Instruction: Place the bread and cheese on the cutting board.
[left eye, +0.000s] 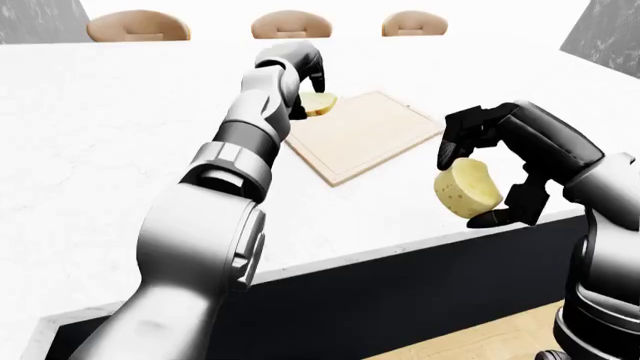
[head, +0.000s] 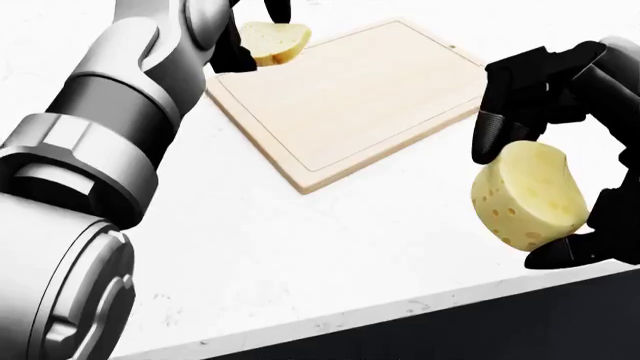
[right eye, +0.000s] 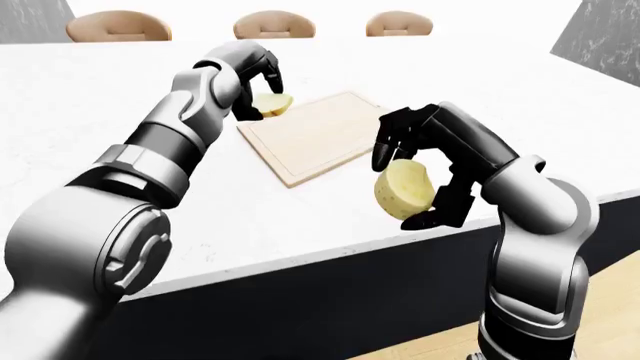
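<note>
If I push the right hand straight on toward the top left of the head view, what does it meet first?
Probably the cutting board: the right hand, holding the cheese, has only bare counter between. Height above the counter is unclear.

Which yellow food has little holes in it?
The cheese, the wedge pinched in the right hand near the counter's edge. Its cut face is dotted with holes. The bread, held by the left hand at the cutting board, looks smooth.
</note>
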